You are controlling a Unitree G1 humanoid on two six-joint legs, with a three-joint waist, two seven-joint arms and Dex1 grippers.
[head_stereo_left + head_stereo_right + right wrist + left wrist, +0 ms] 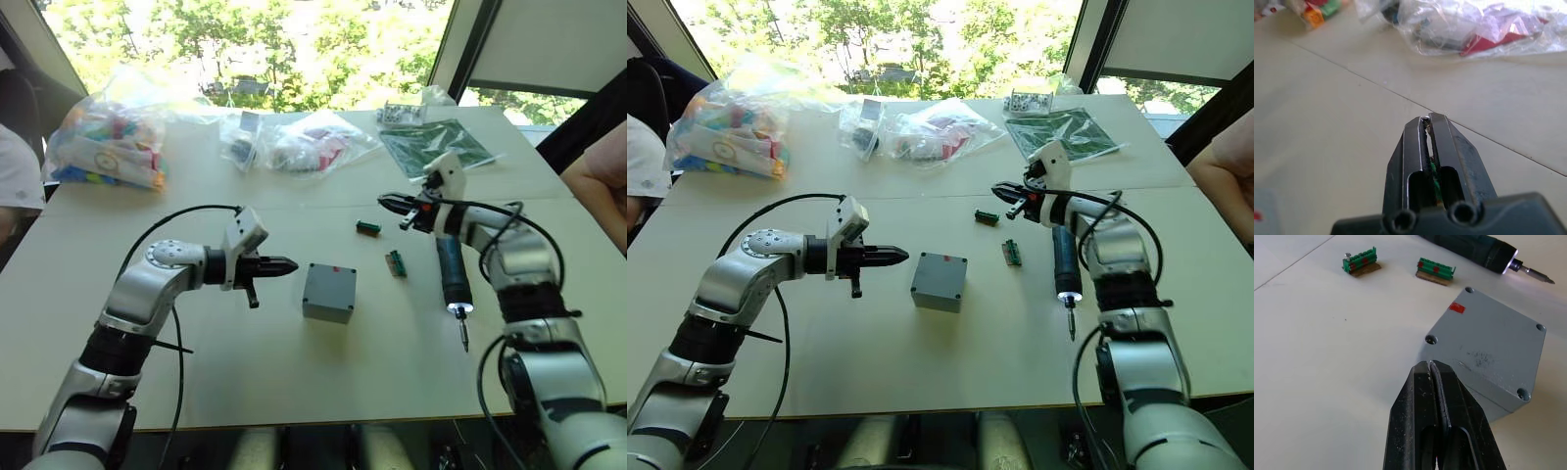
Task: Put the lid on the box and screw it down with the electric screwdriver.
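Left eye view: electric screwdriver lies lengthwise, bit toward robot; left tool closed, empty, right tool closed on a small screw.

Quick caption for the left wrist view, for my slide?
Shut left gripper poised beside the lidded grey box; electric screwdriver lies beyond.
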